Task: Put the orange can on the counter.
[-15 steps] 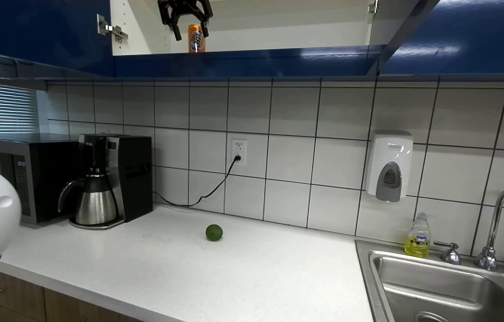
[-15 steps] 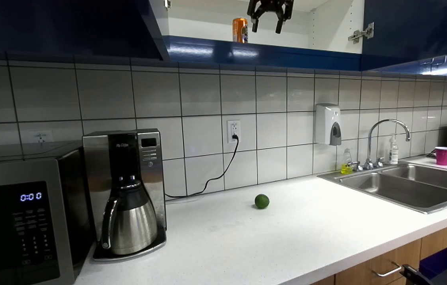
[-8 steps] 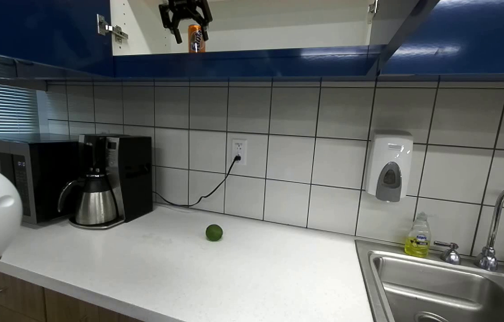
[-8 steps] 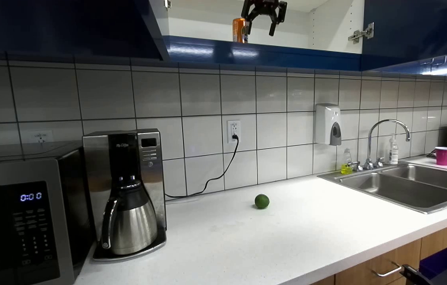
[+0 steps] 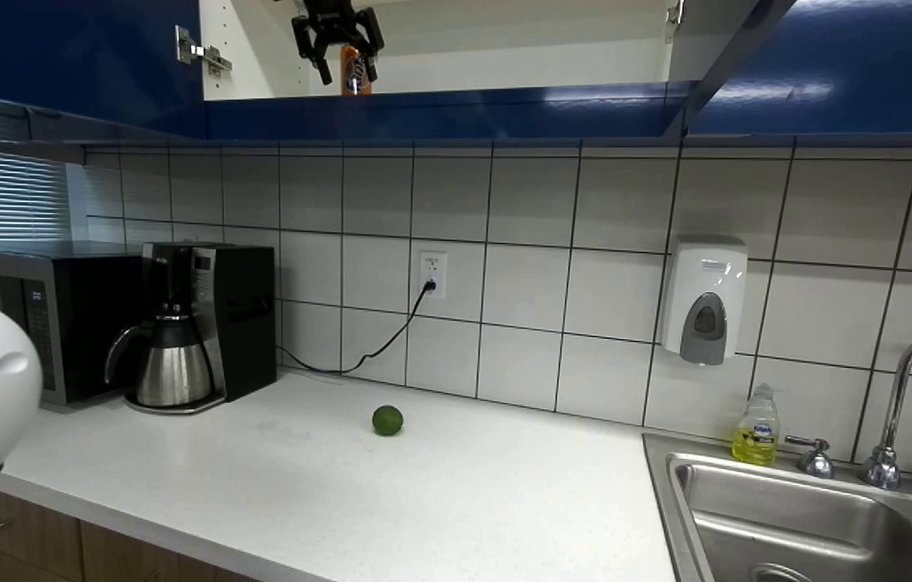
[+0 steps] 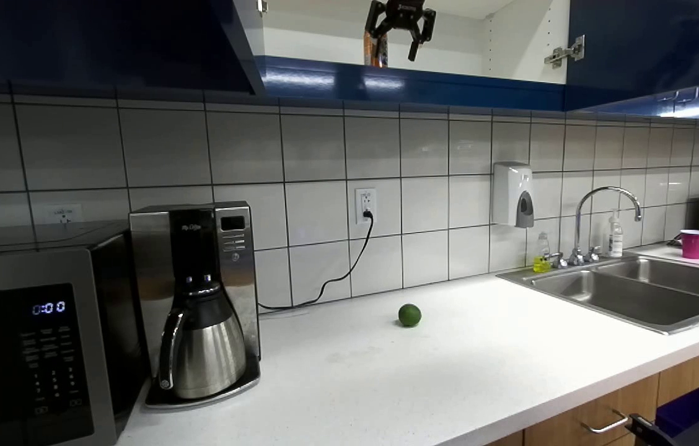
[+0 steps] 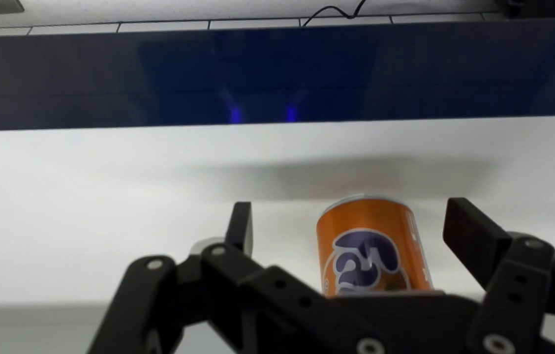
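The orange can [image 5: 354, 76] stands upright on the shelf of the open upper cabinet. It also shows in an exterior view [image 6: 367, 57], partly hidden by a finger. In the wrist view the can [image 7: 371, 241] appears between the two fingers, with a gap on both sides; its lid end is hidden by the gripper body. My gripper [image 7: 350, 202] is open and holds nothing. In both exterior views the gripper [image 5: 349, 78] [image 6: 394, 59] points down, overlapping the can. The off-white counter [image 5: 456, 501] lies well below the cabinet; it also shows in an exterior view [image 6: 349, 396].
The blue cabinet front edge [image 5: 440, 113] runs below the can. A green ball-shaped fruit [image 5: 387, 420] lies on the counter. A coffee maker [image 6: 201, 322], a microwave [image 6: 46, 347] and a steel sink [image 5: 787, 509] flank it. Open cabinet doors hang at both sides.
My gripper has moved towards the can, leftwards in one exterior view, now covering more of it. The can has not moved.
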Motion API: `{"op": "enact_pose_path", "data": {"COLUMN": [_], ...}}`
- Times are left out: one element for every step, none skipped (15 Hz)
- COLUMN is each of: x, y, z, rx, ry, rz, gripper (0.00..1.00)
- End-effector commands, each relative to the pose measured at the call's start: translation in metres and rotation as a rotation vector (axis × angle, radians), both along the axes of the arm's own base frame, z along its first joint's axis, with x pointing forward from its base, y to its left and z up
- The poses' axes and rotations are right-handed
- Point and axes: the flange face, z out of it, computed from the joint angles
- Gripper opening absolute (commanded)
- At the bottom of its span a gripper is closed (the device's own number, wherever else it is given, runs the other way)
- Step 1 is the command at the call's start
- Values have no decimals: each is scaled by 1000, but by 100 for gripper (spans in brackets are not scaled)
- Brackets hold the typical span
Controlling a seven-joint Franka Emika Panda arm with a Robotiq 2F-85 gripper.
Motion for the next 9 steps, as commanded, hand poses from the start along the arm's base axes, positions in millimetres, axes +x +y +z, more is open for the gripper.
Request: {"op": "enact_pose_path", "data": {"x": [12,14,17,19,21,23,25,26,28], "y": [8,9,11,11,12,13,14,14,15], "z": [7,7,7,6,6,6,6,6,6], "rx": [9,9,11,10,10,10,10,11,11], "ry": [-35,-42,-48,-50,-53,-57,-60,-64,-67], "rz": [-25,-27,-28,-30,-32,-34,-36,-38,-41], "gripper": [100,100,100,100,100,100,100,100,100]}}
